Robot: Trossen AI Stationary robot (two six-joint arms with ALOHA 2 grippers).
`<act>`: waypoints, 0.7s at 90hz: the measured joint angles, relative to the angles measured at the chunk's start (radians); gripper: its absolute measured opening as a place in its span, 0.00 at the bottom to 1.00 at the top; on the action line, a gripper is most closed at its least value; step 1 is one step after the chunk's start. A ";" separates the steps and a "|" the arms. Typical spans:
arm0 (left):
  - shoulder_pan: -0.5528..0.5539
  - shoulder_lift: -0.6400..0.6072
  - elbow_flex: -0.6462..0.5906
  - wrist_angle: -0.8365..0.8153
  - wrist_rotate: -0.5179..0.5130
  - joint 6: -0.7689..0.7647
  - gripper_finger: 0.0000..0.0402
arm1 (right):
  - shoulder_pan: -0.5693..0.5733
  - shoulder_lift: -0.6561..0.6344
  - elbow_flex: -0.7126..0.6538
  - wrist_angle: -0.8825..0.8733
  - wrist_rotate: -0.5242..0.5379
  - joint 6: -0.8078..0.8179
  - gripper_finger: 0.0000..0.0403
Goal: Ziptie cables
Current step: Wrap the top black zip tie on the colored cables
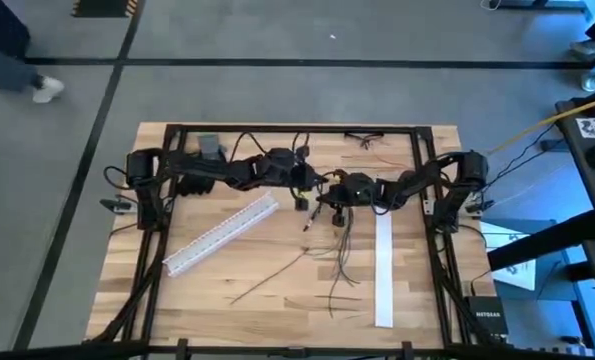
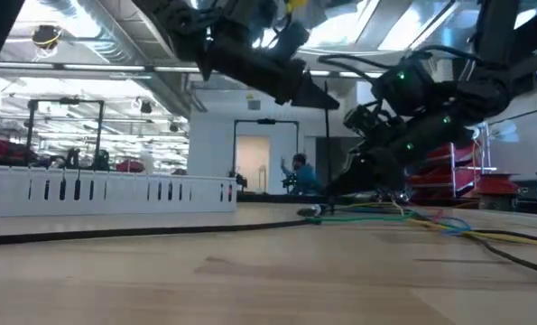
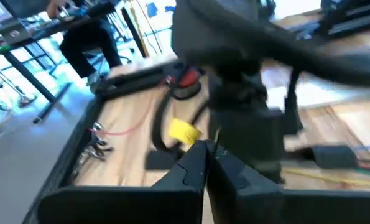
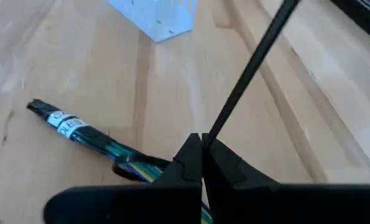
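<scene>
High view. My left gripper [image 1: 312, 182] and right gripper [image 1: 334, 190] meet near the table's middle, toward its far side. The cables [image 1: 339, 250] trail from under the right gripper toward the near edge, loosely spread. One white slotted strip [image 1: 222, 234] lies diagonally on the left; another white strip [image 1: 383, 270] lies straight on the right.

Low view. Both arms hang over the bunch; coloured wire ends [image 2: 430, 219] rest on the wood below the right gripper [image 2: 358, 176]. The slotted strip [image 2: 106, 191] stands along the left.

Left wrist view. My left fingers [image 3: 194, 163] are pressed together, tips touching, nothing clearly between them (the blur hides anything thin). A yellow tag [image 3: 183, 130] sits just beyond.

Right wrist view. My right fingers [image 4: 191, 152] are clamped on a thin black strip [image 4: 253, 65], probably the ziptie, which runs away from the tips. A banded wire bundle [image 4: 79, 129] lies on the wood just beside them.

Step in hand, as I judge it: passing the tie between grippers. To do it well, keep the strip taut and straight, and align the tips before either releases.
</scene>
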 joint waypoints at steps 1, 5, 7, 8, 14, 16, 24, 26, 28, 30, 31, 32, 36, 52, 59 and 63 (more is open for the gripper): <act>0.000 -0.001 0.000 0.000 0.000 0.000 0.00 | 0.000 0.000 0.000 -0.003 0.000 0.001 0.00; 0.001 -0.002 0.001 0.004 0.000 -0.001 0.00 | 0.000 0.000 0.002 -0.017 0.000 0.003 0.00; 0.001 -0.002 0.002 0.007 -0.001 0.000 0.00 | 0.000 0.001 0.002 -0.021 0.000 0.004 0.00; 0.001 -0.002 0.003 0.008 0.000 0.000 0.00 | 0.000 0.001 0.002 -0.023 0.000 0.006 0.00; 0.000 -0.005 0.003 0.010 0.000 -0.001 0.00 | 0.000 0.002 0.001 -0.028 0.000 0.007 0.01; 0.000 -0.005 0.003 0.010 0.000 -0.004 0.00 | 0.000 0.002 0.001 -0.027 0.000 0.007 0.01; 0.001 -0.005 0.004 0.007 -0.001 -0.033 0.00 | 0.000 0.002 0.001 -0.026 0.000 0.007 0.06; 0.002 -0.005 0.004 0.006 -0.001 -0.040 0.00 | 0.000 0.002 0.001 -0.026 0.000 0.007 0.08; 0.002 -0.005 0.004 0.005 -0.001 -0.046 0.00 | 0.000 0.002 0.001 -0.024 0.000 0.010 0.10; 0.002 -0.005 0.004 0.003 -0.001 -0.050 0.00 | 0.000 0.002 0.002 -0.024 0.000 0.012 0.12; 0.002 -0.005 0.004 0.002 -0.001 -0.052 0.00 | 0.000 0.002 0.002 -0.025 0.000 0.012 0.13; 0.002 -0.005 0.004 0.001 -0.001 -0.053 0.00 | 0.000 0.002 0.003 -0.025 0.000 0.012 0.13; 0.002 -0.008 0.004 -0.010 -0.001 -0.057 0.00 | 0.000 0.002 0.007 -0.029 0.000 0.013 0.17; 0.002 -0.063 0.003 -0.112 -0.007 -0.058 0.07 | 0.000 -0.019 0.025 -0.035 0.000 0.015 0.30; 0.002 -0.104 0.003 -0.171 -0.009 -0.061 0.13 | 0.000 -0.024 0.039 -0.029 0.000 0.015 0.32; 0.001 -0.125 0.003 -0.190 -0.009 -0.061 0.16 | 0.000 -0.030 0.041 -0.033 -0.001 0.015 0.33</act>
